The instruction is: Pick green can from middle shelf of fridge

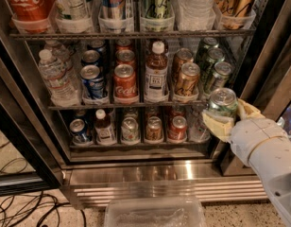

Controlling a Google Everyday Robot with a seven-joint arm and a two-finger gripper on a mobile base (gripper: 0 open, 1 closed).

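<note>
My gripper (229, 116) is at the right, in front of the fridge (150, 171), shut on a green can (221, 102) with a shiny silver top. It holds the can upright, just outside and slightly below the right end of the middle shelf (126, 105). Pale yellow fingers (216, 125) wrap the can from below and from the right. Three more green cans (215, 77) stand in the right lane of the middle shelf, beside two gold-brown cans (187, 79).
The middle shelf also holds red cans (124, 83), blue cans (92, 81), a brown bottle (156, 73) and water bottles (56, 77). Tall cans fill the rack above; small cans and a bottle the rack below. A clear bin (155, 213) and cables (27, 209) lie on the floor.
</note>
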